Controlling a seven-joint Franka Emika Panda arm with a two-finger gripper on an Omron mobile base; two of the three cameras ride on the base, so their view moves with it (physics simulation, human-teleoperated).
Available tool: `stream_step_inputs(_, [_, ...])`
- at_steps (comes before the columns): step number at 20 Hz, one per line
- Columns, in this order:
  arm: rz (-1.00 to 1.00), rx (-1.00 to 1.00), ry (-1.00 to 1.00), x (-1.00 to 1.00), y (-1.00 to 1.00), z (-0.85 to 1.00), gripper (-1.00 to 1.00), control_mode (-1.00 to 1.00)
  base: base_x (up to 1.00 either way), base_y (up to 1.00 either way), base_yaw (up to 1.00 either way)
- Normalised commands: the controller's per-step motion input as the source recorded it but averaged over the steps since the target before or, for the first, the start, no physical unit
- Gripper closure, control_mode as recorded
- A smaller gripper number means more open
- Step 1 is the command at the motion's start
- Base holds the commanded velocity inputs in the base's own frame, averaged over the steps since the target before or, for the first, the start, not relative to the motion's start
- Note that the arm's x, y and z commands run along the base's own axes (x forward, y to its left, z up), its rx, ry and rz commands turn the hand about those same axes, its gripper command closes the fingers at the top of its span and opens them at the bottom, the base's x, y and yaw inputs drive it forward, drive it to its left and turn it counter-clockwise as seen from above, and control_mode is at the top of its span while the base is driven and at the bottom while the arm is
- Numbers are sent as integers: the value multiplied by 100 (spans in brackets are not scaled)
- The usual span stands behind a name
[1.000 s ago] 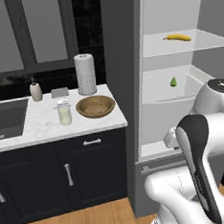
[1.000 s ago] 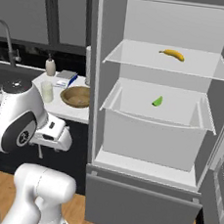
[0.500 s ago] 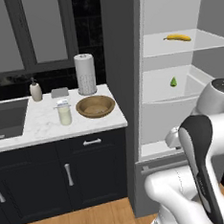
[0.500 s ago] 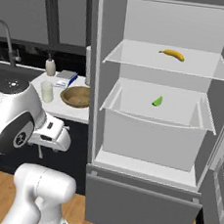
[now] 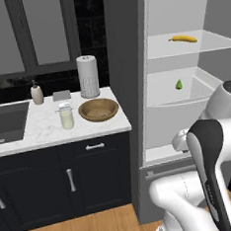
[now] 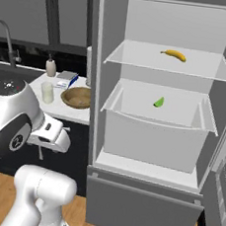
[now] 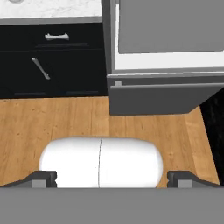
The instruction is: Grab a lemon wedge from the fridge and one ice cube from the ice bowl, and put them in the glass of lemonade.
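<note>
The wide-open, empty gripper [image 7: 112, 178] pointed down at the wooden floor [image 7: 87, 118]; beyond it the tiny yellow-green lemon wedge [image 6: 159, 102] lay in the tall grey fridge [image 6: 106, 84], a long yellow banana [image 6: 174, 54] shelved above.

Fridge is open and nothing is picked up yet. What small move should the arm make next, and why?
Probably raise the hand and swing it toward the middle fridge shelf. The lemon wedge lies there untouched below the banana, while the gripper is open, holds nothing, and points down at the floor in front of the fridge. The glass of lemonade and ice bowl wait on the counter.
</note>
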Motion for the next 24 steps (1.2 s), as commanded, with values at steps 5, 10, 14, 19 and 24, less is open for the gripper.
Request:
stream_step_inputs(5, [0,0,-1,-3,0,-3,-100,-100,0,0,0])
stream_step_inputs(10, [0,0,0,-1,0,-1,-100,100,-9,-4,0])
stream_step_inputs(14, [0,0,0,0,0,0,-100,100,-17,-38,-3])
stream_step_inputs(19, [0,0,0,0,0,0,-100,100,-6,-61,-6])
stream_step_inputs(24, [0,0,0,0,0,0,-100,100,-3,-74,-5])
